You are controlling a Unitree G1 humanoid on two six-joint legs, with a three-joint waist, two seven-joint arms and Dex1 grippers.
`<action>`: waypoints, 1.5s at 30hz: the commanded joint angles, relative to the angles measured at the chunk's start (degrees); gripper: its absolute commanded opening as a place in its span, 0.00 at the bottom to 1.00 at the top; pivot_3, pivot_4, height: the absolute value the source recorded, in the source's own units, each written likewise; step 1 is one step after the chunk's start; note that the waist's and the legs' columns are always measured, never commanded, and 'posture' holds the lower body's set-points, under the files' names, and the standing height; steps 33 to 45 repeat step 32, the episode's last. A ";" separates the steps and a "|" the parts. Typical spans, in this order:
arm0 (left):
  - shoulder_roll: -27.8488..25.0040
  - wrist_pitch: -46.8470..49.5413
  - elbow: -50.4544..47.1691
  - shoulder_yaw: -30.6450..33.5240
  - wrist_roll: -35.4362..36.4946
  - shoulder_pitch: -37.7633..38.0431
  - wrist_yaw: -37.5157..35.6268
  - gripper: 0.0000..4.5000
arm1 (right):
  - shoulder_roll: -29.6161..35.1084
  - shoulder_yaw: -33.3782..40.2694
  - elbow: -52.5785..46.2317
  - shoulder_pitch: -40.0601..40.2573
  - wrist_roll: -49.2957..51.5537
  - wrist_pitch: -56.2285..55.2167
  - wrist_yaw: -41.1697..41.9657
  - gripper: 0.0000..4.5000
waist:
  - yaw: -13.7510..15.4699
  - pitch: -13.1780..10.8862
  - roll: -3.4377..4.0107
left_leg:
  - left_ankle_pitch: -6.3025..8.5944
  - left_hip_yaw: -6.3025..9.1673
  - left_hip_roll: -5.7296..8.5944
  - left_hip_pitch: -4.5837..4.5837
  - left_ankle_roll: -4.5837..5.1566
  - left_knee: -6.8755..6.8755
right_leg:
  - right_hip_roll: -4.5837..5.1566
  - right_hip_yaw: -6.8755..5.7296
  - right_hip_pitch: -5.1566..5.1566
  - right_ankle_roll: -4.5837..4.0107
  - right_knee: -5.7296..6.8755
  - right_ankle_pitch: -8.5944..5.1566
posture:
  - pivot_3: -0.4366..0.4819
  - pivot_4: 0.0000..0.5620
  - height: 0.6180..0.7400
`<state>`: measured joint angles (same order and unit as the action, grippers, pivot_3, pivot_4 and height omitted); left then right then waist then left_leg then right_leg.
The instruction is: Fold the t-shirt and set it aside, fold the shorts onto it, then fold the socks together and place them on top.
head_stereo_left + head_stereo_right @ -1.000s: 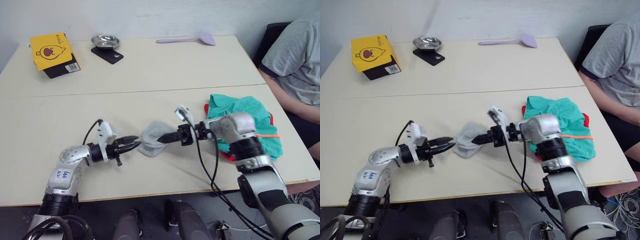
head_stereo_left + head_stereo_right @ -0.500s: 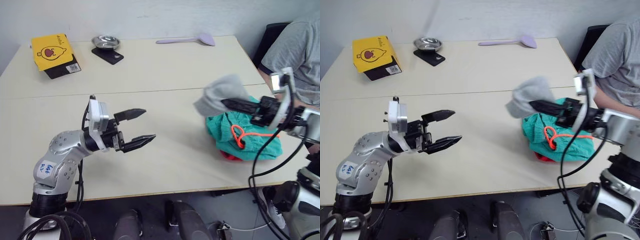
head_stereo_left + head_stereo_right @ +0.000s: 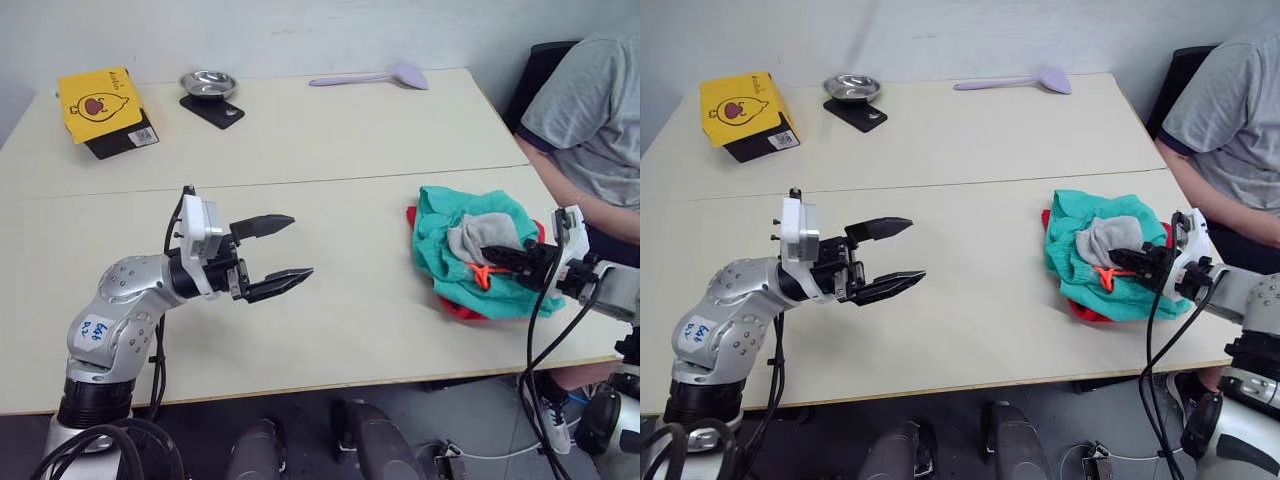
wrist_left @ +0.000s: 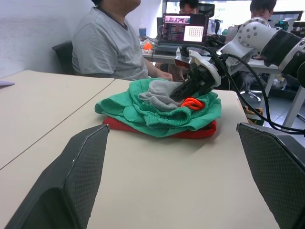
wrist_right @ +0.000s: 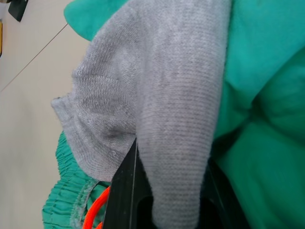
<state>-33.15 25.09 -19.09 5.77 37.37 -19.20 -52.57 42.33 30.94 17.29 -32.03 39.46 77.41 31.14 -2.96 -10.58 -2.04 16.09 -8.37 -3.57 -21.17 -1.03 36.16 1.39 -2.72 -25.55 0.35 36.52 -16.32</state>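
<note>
The grey socks (image 3: 1103, 238) lie bunched on top of the teal-green shorts (image 3: 1068, 262) at the table's right side. The red t-shirt (image 3: 1084, 312) peeks out from under the shorts. My right gripper (image 3: 1122, 259) reaches in from the right, low over the pile, shut on the socks (image 5: 167, 95), which run between its black fingers (image 5: 125, 191). An orange drawstring (image 3: 478, 273) loops just below its tips. My left gripper (image 3: 298, 246) hovers wide open over the table's middle, well to the left of the pile and holding nothing. Its wrist view looks across at the pile (image 4: 157, 117).
A person (image 3: 590, 110) sits at the table's right edge, close behind the pile. At the far side lie a yellow box (image 3: 102, 103), a metal bowl (image 3: 208, 83) on a black pad, and a purple spatula (image 3: 370, 76). A seam (image 3: 300, 183) crosses the table.
My right gripper swung the socks from the table's middle to the right and lowered them onto the shorts. My left gripper let go of the socks, opened wide and drew back.
</note>
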 commanded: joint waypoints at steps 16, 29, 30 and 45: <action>-10.38 -10.68 3.17 9.33 -9.06 16.31 -4.10 1.00 | 17.98 2.80 -24.95 27.67 -4.10 -42.57 34.79 1.00 | -0.03 -0.17 0.09 | 0.25 -0.07 -0.13 0.02 0.30 -0.12 | -0.15 -0.01 0.07 0.41 -0.50 -0.18 | 0.48 0.27 1.00; -10.97 -26.34 9.21 18.25 -19.38 32.77 -1.82 1.00 | -4.57 -28.37 -15.13 16.71 -21.52 -88.41 42.56 1.00 | 1.36 -0.31 0.02 | 0.57 -0.08 -0.18 -0.06 0.30 -0.08 | -0.05 -0.14 0.02 -0.17 -0.55 0.03 | 0.48 0.27 1.00; -10.91 -26.24 8.81 18.62 -19.10 32.89 -1.41 1.00 | -5.08 -29.18 -13.77 16.29 -22.09 -90.54 42.94 1.00 | 1.39 -0.31 0.03 | 0.59 -0.10 -0.13 -0.07 0.34 -0.06 | 0.03 -0.14 0.01 -0.17 -0.55 0.03 | 0.48 0.27 1.00; -10.83 -26.36 8.02 19.23 -18.59 33.44 -1.20 1.00 | -5.92 -30.34 -11.29 15.72 -22.84 -94.04 43.34 1.00 | 1.35 -0.32 0.04 | 0.64 -0.19 -0.10 -0.08 0.35 0.00 | 0.10 -0.12 0.02 -0.17 -0.55 0.03 | 0.48 0.27 1.00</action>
